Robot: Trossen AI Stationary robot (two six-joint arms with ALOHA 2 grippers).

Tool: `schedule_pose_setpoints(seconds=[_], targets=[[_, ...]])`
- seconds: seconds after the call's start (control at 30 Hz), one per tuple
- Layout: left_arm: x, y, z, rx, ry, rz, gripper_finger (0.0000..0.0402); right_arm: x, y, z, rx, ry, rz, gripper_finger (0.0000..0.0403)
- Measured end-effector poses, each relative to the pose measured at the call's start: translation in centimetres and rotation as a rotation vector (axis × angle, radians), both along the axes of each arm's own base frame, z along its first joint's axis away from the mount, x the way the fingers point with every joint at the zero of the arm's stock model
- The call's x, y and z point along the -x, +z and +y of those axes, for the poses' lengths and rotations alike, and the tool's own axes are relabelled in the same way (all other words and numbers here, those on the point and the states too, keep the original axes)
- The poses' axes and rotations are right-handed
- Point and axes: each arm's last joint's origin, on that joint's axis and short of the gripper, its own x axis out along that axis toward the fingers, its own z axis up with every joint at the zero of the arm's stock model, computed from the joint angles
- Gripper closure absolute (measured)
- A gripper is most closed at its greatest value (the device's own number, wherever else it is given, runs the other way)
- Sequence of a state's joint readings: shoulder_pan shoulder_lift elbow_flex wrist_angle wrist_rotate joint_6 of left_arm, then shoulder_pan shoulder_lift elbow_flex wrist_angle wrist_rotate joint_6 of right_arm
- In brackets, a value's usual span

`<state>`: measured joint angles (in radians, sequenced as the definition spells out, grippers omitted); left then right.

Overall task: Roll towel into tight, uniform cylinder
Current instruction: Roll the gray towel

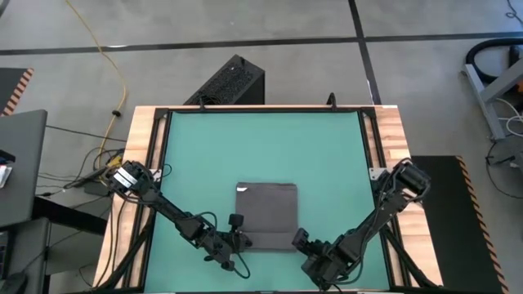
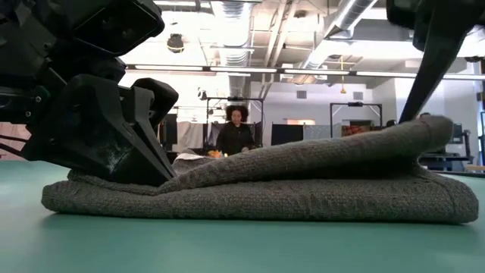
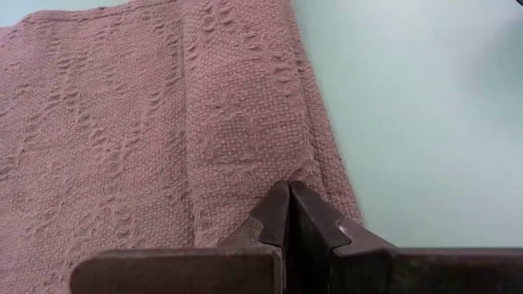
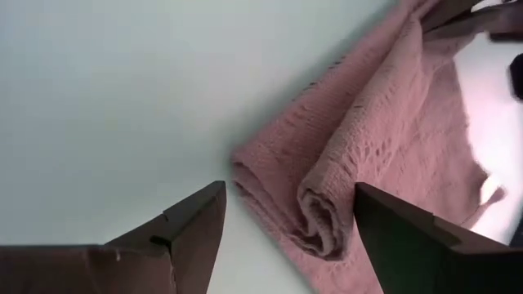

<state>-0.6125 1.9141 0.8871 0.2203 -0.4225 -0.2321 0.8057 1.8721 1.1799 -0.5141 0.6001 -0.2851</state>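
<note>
The dark charcoal-grey towel (image 1: 266,214) lies on the teal mat (image 1: 261,147), its white tag (image 1: 242,189) at the far left corner. Its near edge is turned over into a loose fold, flat at the left and raised at the right (image 2: 413,136). My left gripper (image 1: 237,234) is shut at the towel's near left corner. My right gripper (image 1: 301,238) is open at the near right corner. In the right wrist view its fingers stand on either side of the fold's rolled end (image 4: 323,216). My left gripper (image 3: 290,192) rests its shut fingertips on the towel's top, close to its left edge (image 3: 315,175), coming slanting down from the left side. No cloth shows between the fingers. The towel lies flat on the mat there. My right gripper (image 4: 290,196) has one finger (image 2: 432,72) reaching the raised fold's top; I cannot tell whether it touches.
A black box (image 1: 233,82) stands on the floor beyond the table's far edge. Wooden borders (image 1: 143,163) run along the mat's left and right sides. Bare mat lies on the towel's far side. A person (image 2: 237,130) shows in the room behind.
</note>
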Motion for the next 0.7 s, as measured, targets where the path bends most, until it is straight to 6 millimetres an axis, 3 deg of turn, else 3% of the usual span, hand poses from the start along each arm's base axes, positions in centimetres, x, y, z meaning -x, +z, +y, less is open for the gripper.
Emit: schedule_pose_setpoints(seconds=[0.27,0.7], targets=[[0.0,0.0,0.0,-0.002,0.000,0.002,0.0400,-0.1,-2.3,-1.6,-0.034,-0.012,-0.018,0.0111],[0.0,0.0,0.0,-0.004,-0.002,0.004,0.0400,-0.4,-2.9,-2.1,-0.022,-0.098,-0.177,0.0136]])
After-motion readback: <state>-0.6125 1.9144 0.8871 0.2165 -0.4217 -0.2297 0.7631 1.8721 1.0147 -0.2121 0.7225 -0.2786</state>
